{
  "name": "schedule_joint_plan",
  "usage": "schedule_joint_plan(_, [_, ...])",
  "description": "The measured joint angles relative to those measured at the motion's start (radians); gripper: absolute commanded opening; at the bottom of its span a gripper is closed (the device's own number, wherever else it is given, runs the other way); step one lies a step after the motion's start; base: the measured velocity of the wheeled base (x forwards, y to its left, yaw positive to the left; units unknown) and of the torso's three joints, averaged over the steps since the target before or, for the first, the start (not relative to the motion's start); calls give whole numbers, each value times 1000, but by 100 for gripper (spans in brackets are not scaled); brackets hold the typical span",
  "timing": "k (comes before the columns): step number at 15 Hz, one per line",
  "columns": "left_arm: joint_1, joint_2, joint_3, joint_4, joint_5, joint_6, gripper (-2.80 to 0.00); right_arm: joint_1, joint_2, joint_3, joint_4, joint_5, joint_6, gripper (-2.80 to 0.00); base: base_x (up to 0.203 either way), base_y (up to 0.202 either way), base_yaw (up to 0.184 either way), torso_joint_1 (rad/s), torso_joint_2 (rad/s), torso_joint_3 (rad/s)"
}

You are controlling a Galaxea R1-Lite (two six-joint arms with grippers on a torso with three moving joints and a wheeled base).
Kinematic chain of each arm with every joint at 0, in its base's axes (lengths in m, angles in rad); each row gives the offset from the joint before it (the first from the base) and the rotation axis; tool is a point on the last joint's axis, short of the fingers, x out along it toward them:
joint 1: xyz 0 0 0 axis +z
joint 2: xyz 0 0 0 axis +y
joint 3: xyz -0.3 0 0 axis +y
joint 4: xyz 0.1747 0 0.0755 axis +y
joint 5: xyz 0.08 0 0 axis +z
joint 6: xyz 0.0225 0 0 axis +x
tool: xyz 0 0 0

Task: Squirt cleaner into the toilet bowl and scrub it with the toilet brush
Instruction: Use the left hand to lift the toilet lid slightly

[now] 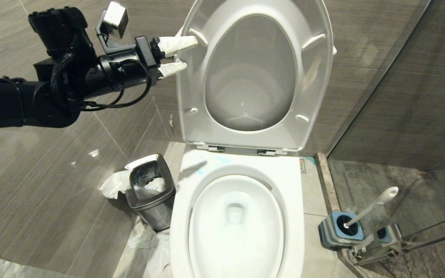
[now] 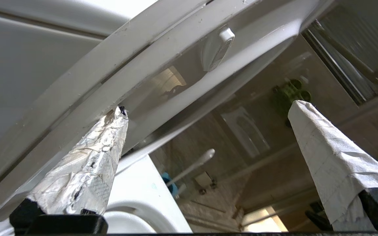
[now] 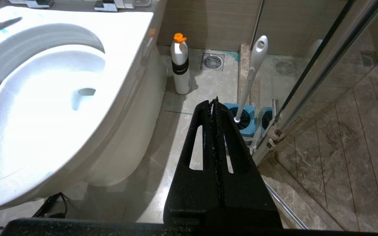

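Observation:
The toilet bowl (image 1: 294, 181) stands open, with its white seat (image 1: 311, 96) and lid raised against the wall. Pale blue smears of cleaner (image 1: 211, 159) tint the rim near the hinges. My left gripper (image 1: 189, 53) is open at the raised seat's left edge, its paper-wrapped fingers spread; in the left wrist view one fingertip (image 2: 118, 119) touches the seat's edge (image 2: 77, 98). The toilet brush (image 1: 373, 206) leans in its blue holder (image 1: 338, 231) on the floor to the right of the bowl, white handle up. Well above the floor, my right gripper (image 3: 212, 101) is shut and empty, a short way from the brush (image 3: 254, 68).
A steel bin (image 1: 151, 193) stuffed with tissue stands left of the bowl, with more tissue on the floor. A white bottle with an orange cap (image 3: 180, 65) stands between the bowl and the brush holder. A glass shower door (image 1: 400, 96) closes off the right side.

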State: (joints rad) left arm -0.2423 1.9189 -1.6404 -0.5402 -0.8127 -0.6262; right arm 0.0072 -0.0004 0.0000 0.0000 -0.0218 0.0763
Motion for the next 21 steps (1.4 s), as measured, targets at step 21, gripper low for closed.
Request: schedule_joint_plan(21, [-117, 191, -226, 7, 329, 144, 0, 0, 0, 0, 0, 0, 0, -280, 0, 0, 0, 0, 0, 0])
